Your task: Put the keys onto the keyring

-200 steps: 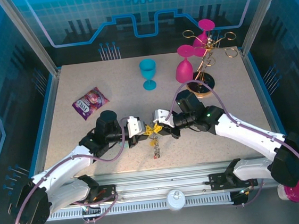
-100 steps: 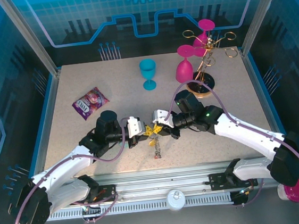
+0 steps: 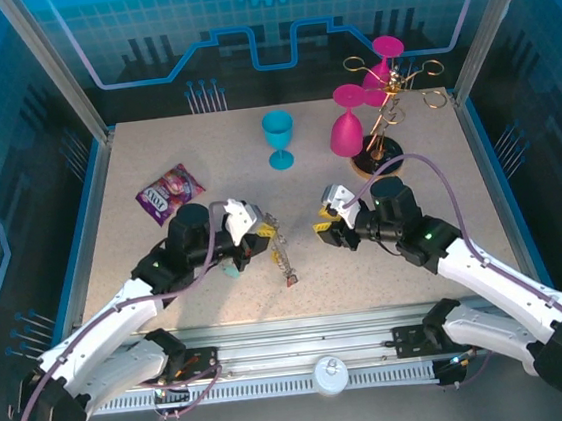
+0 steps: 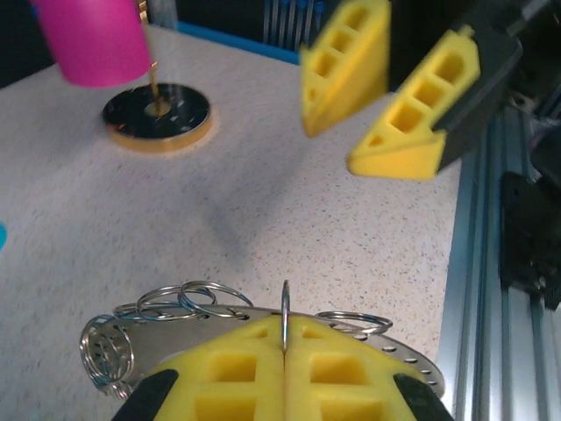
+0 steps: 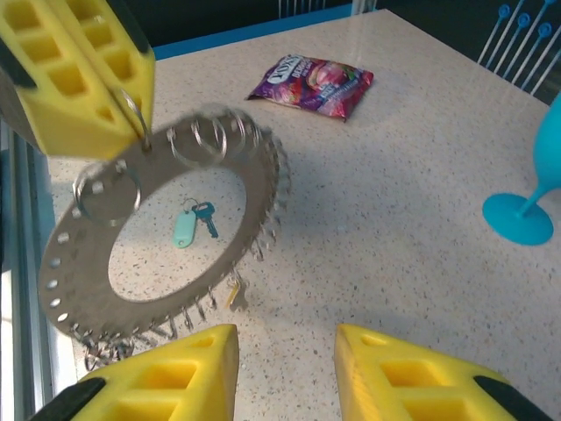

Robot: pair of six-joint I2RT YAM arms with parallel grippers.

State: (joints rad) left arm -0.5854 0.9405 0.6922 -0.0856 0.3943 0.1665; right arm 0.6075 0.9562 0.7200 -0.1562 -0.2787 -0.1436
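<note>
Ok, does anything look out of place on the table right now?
Yes: one teal-tagged key lies loose on the table, not on the keyring, which the left fingers pinch by a rim loop and hold tilted in the air. The right fingers stand open and empty. Nothing looks spilled or damaged.

FREE: bare bench (image 3: 317, 265) between left gripper (image 3: 258, 235) and right gripper (image 3: 333, 231), also far-left corner | BLOCKED: keyring (image 3: 280, 254) hanging at left jaws, teal key (image 5: 184, 230) below it; far side: candy bag (image 3: 170, 193) left, teal goblet (image 3: 278, 138) middle, glass rack (image 3: 375, 165) with pink goblets (image 3: 345, 133) right
</note>
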